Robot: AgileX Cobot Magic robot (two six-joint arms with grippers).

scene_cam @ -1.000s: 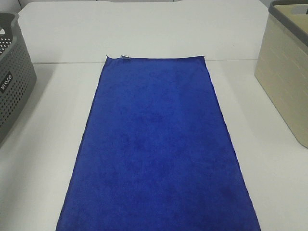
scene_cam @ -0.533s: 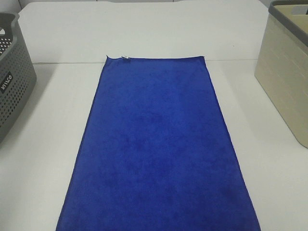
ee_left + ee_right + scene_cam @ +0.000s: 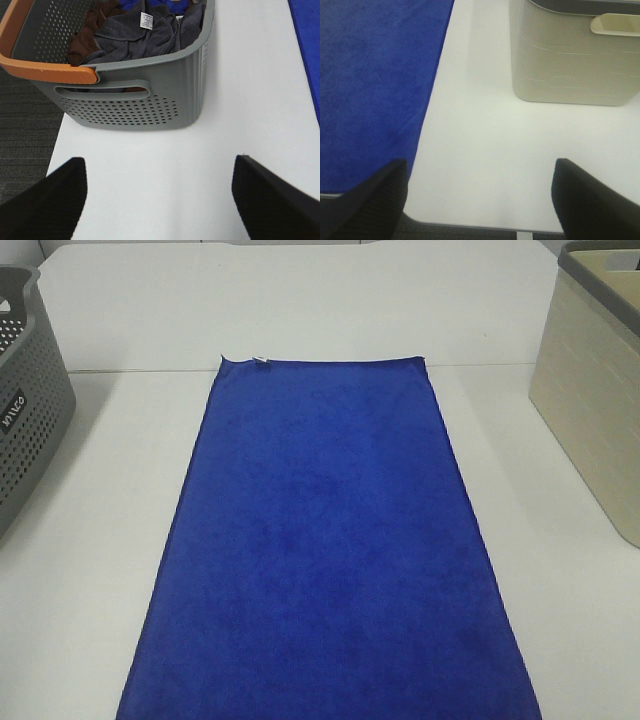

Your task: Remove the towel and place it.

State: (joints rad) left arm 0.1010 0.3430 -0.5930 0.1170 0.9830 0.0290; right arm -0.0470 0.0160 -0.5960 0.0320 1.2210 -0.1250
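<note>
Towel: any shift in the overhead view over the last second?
No. The towel lies flat, its far edge at the same table seam, between the grey basket and beige bin.

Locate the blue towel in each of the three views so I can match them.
Exterior high: the blue towel lies flat down the middle of the white table.
Left wrist: only a strip of its edge, across bare table from the grey basket.
Right wrist: a broad area beside the beige bin.
Shared landmark: the white table.
</note>
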